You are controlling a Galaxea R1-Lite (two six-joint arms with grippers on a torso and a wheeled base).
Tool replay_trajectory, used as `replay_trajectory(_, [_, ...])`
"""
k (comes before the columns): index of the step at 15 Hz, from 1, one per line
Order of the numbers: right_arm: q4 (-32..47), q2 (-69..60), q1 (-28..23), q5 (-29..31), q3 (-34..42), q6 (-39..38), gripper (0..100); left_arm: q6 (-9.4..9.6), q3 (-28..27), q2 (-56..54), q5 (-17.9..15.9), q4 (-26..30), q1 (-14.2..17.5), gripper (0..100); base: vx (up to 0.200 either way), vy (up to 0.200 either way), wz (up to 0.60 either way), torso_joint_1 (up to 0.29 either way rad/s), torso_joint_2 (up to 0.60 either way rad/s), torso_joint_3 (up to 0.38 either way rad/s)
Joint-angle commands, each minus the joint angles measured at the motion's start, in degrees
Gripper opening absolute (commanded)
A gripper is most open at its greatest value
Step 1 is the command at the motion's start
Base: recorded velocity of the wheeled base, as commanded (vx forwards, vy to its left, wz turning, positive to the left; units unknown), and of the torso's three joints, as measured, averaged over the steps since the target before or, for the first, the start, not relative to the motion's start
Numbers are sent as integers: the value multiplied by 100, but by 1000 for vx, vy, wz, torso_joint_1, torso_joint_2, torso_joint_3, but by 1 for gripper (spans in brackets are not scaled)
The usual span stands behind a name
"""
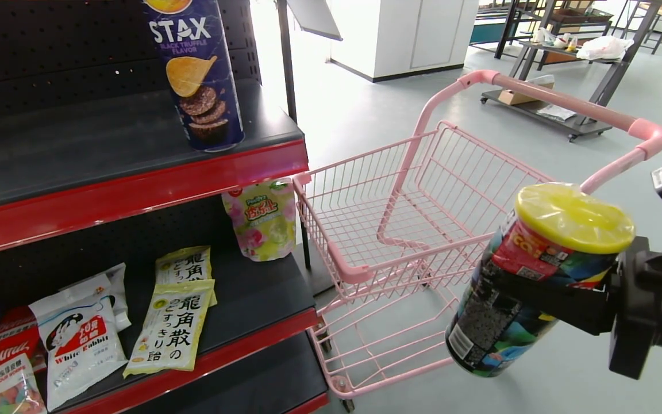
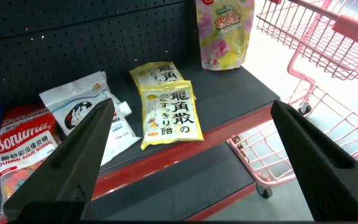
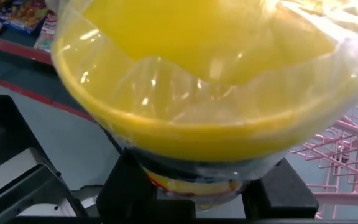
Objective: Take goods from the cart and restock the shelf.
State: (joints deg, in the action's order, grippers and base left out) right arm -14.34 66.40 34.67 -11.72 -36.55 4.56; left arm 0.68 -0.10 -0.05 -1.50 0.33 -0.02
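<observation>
Yellow-lidded chip canister [image 1: 541, 247], pinched tilted in the right pincer [image 1: 538, 296] (left pincer [image 2: 191, 107] spread), needs righting before meeting the upper shelf [image 1: 95, 141].

Pale grey floor [image 1: 365, 109], white cabinet [image 1: 408, 34], black-framed tables [image 1: 566, 53] behind, bright daylight

We see a tall chip canister [image 1: 483, 328] with a yellow lid and colourful dark wrapper, tilted and clamped in our right hand [image 1: 535, 299] beside the pink wire cart [image 1: 423, 230], which stands just beside the end of the black, red-edged shelf [image 1: 135, 192] bearing an upright dark-blue chip tube [image 1: 199, 75]
</observation>
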Motion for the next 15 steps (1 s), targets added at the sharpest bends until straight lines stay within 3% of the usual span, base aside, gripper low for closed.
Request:
replay_trajectory(1, [19,110,-92,-6,7,1,0,2,1,5,1,2,2,100,0,0,0,0,0,0])
replay_trajectory(5, [19,127,-57,-6,51,10,0,11,1,5,1,2,2,100,0,0,0,12,-74,-61])
replay_trajectory(15, [19,127,-57,-15,42,10,0,2,1,5,-8,2,2,100,0,0,0,126,-478,-352])
